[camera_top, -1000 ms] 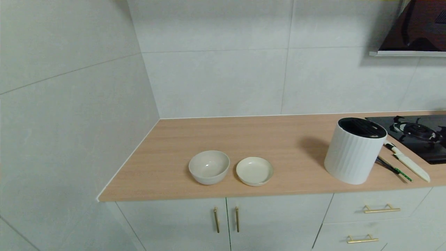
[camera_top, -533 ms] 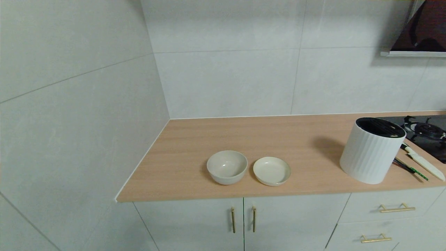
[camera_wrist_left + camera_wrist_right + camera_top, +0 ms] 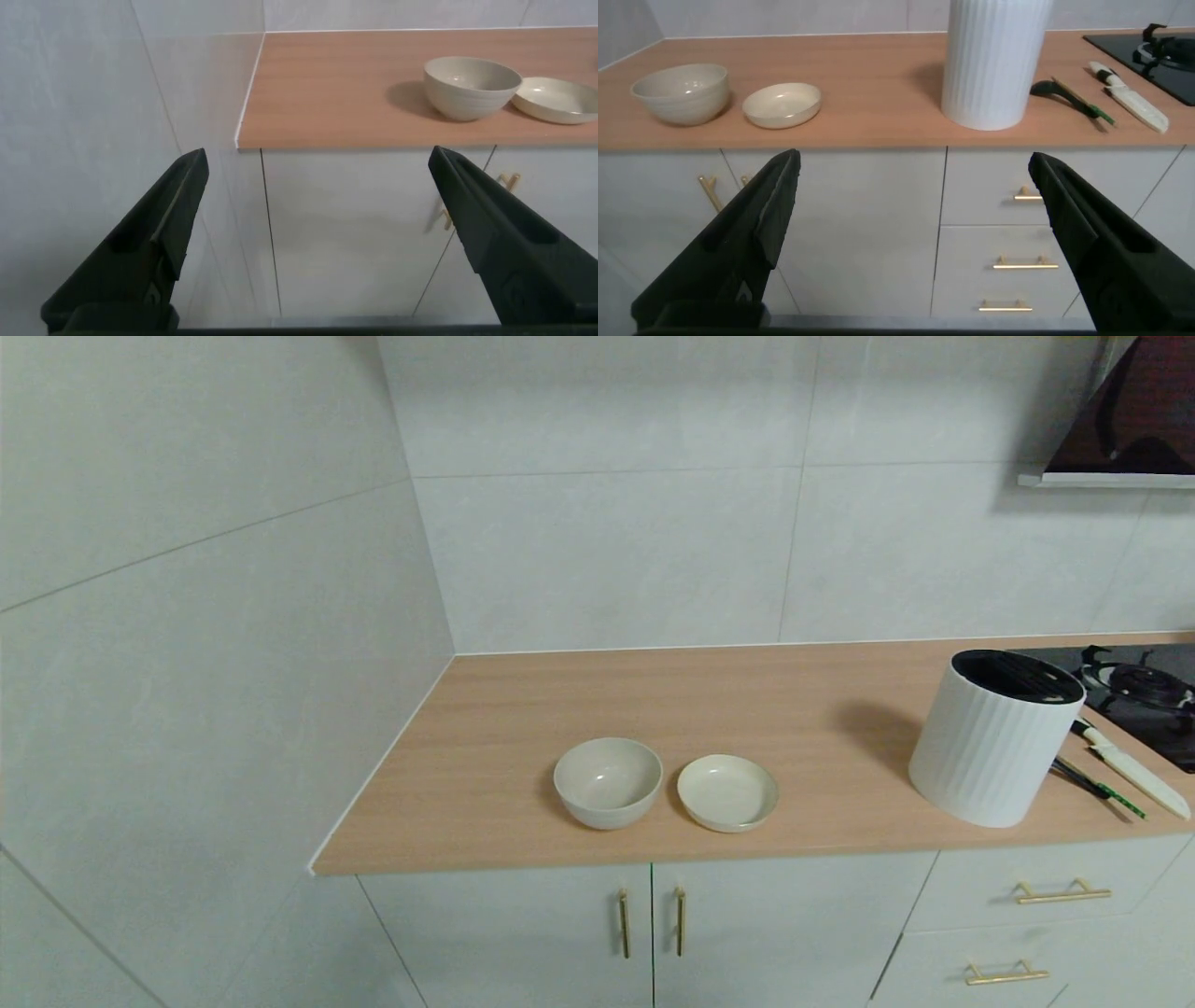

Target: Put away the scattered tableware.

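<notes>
A beige bowl and a shallow cream dish sit side by side near the front edge of the wooden counter. A tall white ribbed holder with a dark top stands at the right. Beside it lie green-tipped chopsticks and a white-handled knife. My left gripper hangs open below counter height, in front of the cabinets, with the bowl and dish beyond it. My right gripper is open too, low before the cabinet doors, facing the bowl, dish and holder.
A tiled wall closes off the counter's left end. A black gas hob sits at the far right, under a range hood. Cabinet doors with gold handles and drawers lie under the counter.
The head camera has swung left over the second, so everything sits further right in the picture. No object on the counter has moved.
</notes>
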